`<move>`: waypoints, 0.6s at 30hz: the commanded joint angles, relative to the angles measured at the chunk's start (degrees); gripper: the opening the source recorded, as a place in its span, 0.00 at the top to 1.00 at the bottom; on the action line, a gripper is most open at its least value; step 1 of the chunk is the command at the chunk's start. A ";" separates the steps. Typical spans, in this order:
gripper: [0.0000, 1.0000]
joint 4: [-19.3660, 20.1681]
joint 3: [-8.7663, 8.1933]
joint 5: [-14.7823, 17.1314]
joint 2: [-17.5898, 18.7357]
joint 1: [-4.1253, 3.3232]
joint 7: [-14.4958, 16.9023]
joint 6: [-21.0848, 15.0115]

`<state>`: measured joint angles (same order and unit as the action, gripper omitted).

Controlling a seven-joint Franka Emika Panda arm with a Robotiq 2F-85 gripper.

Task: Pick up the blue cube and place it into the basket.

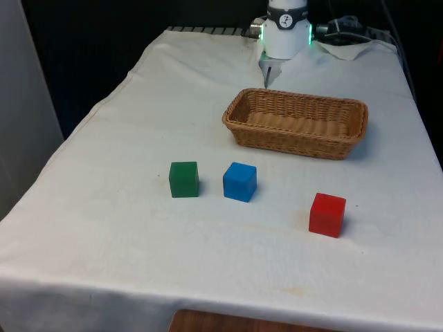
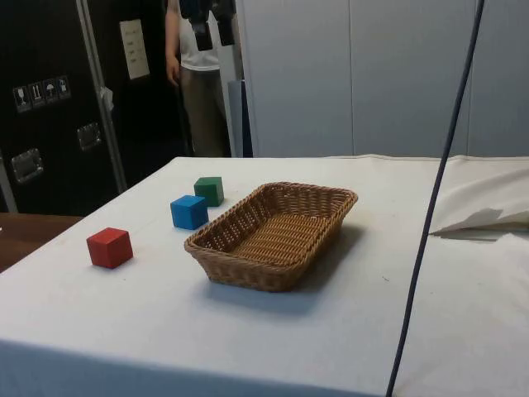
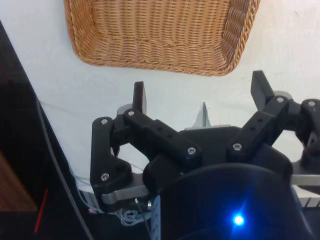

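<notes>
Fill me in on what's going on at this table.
Nothing is being handled. The gripper hangs open and empty, high above the table near the wicker basket. The blue cube sits on the cloth between a green cube and a red cube. A person stands behind.

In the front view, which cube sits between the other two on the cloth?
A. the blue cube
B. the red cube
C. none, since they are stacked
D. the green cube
A. In the front view the blue cube rests on the cloth with the green cube close on its left and the red cube farther to its right, all three apart and outside the basket.
</notes>
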<state>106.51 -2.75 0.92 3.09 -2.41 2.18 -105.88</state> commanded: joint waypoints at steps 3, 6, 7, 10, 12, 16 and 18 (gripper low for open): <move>0.00 -0.63 0.00 0.17 0.92 0.00 -0.23 -0.34; 0.00 -1.32 0.00 0.17 1.89 0.00 -0.69 -0.57; 0.00 -1.60 0.00 0.17 2.18 0.00 -0.86 -0.63; 0.00 -2.12 0.00 0.11 2.81 0.06 -1.15 -0.74; 0.00 -3.09 -0.06 -0.06 3.84 0.00 -1.55 -0.92; 0.00 -4.41 -0.06 -0.29 5.33 0.00 -1.89 -1.20; 0.00 -4.98 -0.06 -0.46 6.02 -0.06 -2.06 -1.32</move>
<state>102.04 -2.75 0.86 8.48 -2.35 0.57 -106.97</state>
